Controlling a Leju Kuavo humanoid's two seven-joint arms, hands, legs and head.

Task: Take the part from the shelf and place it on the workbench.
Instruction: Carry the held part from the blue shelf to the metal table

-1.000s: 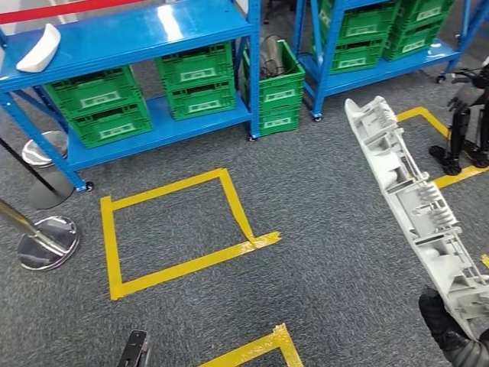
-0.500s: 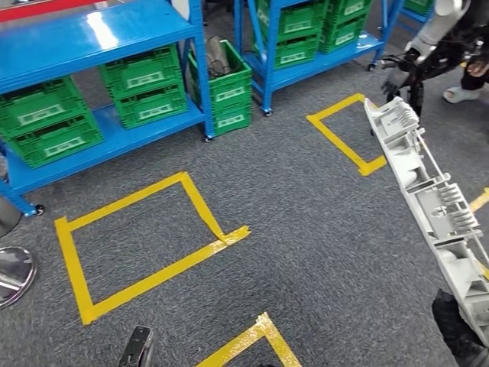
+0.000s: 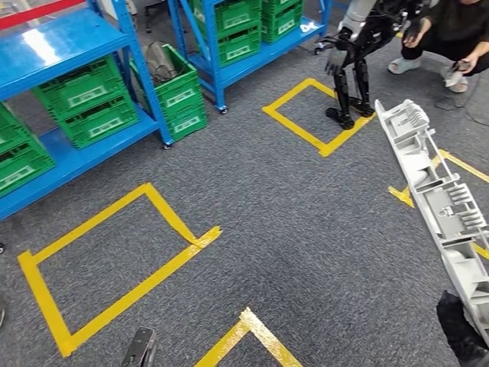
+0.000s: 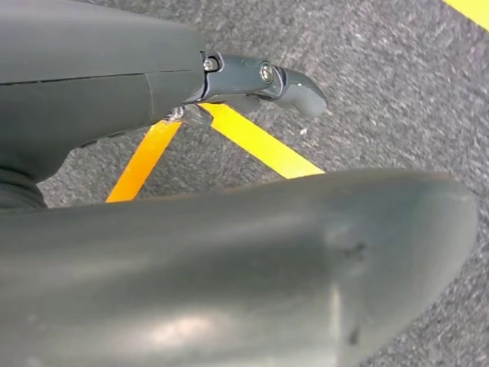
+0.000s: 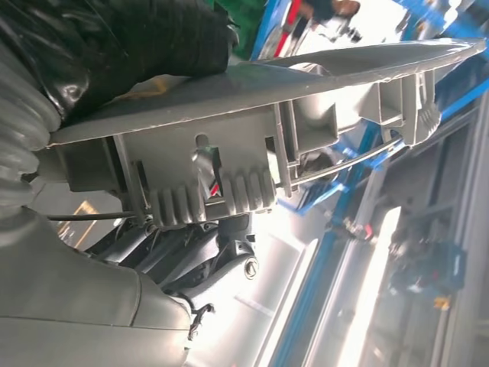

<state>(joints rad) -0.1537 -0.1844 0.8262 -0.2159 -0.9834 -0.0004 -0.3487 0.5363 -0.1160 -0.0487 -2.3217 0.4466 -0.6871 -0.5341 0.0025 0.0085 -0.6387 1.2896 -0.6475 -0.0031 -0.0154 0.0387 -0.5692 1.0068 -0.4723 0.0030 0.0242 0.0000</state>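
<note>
A long pale grey plastic part [image 3: 438,206] with ribs and clips slants up along the right side of the head view. My right hand [image 3: 461,332], in a black glove, grips its near end at the bottom right corner. The right wrist view shows the part [image 5: 260,84] close up, with the gloved right hand [image 5: 144,46] wrapped over its edge. My left hand [image 3: 138,349] hangs low at the bottom edge and holds nothing. In the left wrist view the left hand [image 4: 173,229] has its fingers stretched out above the carpet.
Blue shelves [image 3: 57,42] with green crates [image 3: 86,99] stand at the far left, and one green crate [image 3: 179,92] sits on the floor. Yellow tape squares [image 3: 115,260] mark the grey carpet. Another robot [image 3: 351,76] and a crouching person [image 3: 450,30] are at the far right.
The camera has swung to the right: shelves and tape squares slid left, and the other robot and the person came into view. The part stays in my right hand.
</note>
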